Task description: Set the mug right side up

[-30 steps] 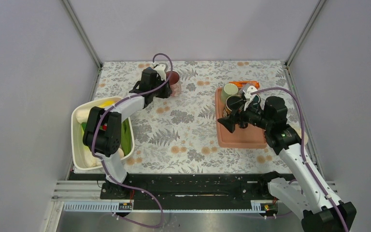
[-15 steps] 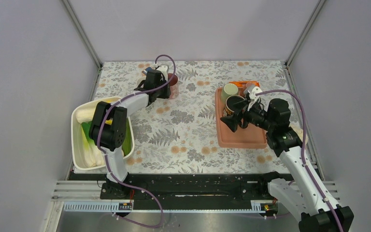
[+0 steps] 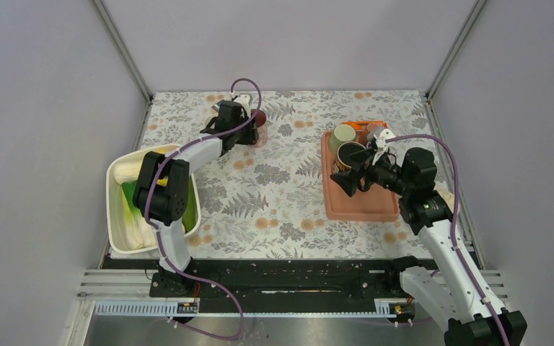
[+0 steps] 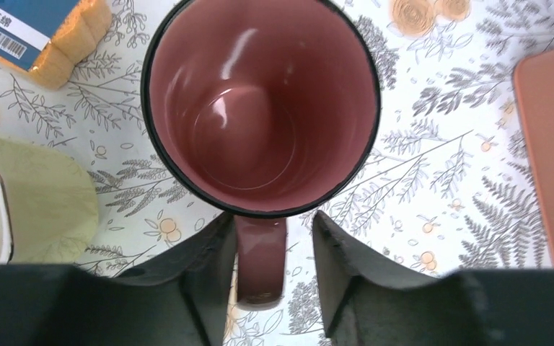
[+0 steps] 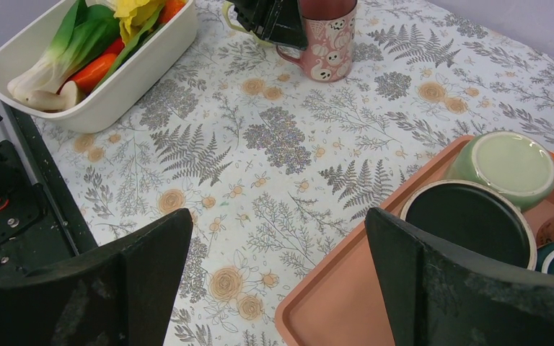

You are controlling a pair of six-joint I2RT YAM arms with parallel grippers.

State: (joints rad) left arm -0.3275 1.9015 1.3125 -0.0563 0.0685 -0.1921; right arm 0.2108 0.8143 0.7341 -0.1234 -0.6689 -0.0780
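Left wrist: jaws ajar astride handle (image 4: 260,259)

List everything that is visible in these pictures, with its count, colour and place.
pink mug: one, pink, upright, at the back, left of centre
sponge: one, yellow with blue label, beside the mug
tub: one, white, near left
vegetables: several, green, orange and yellow, in the tub
tray: one, salmon, right side
green cup: one, pale green, upside down on the tray
dark cup: one, dark, on the tray beside the green cup
left hand: one, black, open around the mug's handle
right hand: one, black, open, over the tray
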